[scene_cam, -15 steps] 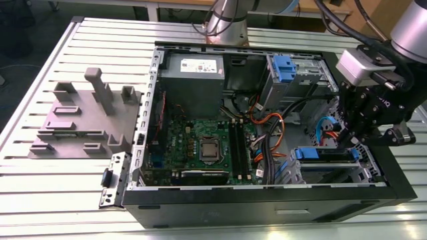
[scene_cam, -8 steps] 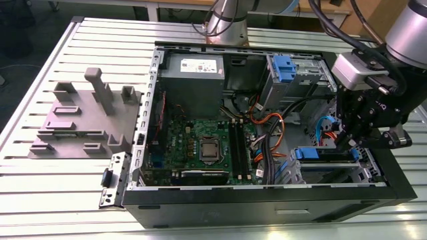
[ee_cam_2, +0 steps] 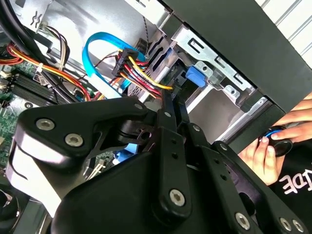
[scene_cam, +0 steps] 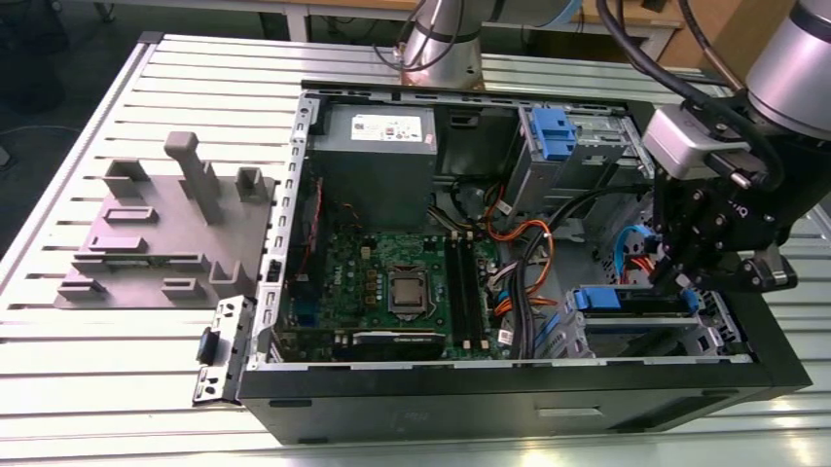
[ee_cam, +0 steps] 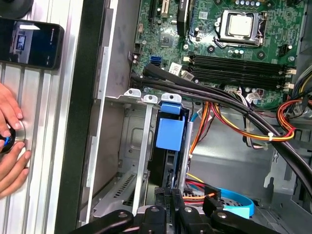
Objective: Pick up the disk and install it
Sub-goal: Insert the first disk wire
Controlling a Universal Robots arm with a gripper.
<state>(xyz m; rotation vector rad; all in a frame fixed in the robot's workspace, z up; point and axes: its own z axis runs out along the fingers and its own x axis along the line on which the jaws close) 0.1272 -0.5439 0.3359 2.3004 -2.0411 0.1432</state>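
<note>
The disk (scene_cam: 633, 313) lies in the drive bay at the case's front corner, on the exterior view's right, its blue rail on top. In the first wrist view the disk (ee_cam: 170, 134) stands edge-on between the bay's metal walls, blue rail facing the camera. My gripper (scene_cam: 675, 282) hangs just over that bay. Its black fingers (ee_cam: 164, 197) are pressed close together, shut, with their tips at the disk's near end; whether they touch it I cannot tell. In the second wrist view the gripper (ee_cam_2: 171, 100) points at the bay's blue tab (ee_cam_2: 195, 75).
Orange, red and blue cables (ee_cam: 234, 122) run beside the bay, next to the motherboard (scene_cam: 389, 282). A second blue-latched bay (scene_cam: 552, 131) sits at the back. A person's hand (ee_cam: 9, 146) rests on a button outside the case, near a phone (ee_cam: 29, 44). A grey fixture plate (scene_cam: 156, 233) lies on the exterior view's left.
</note>
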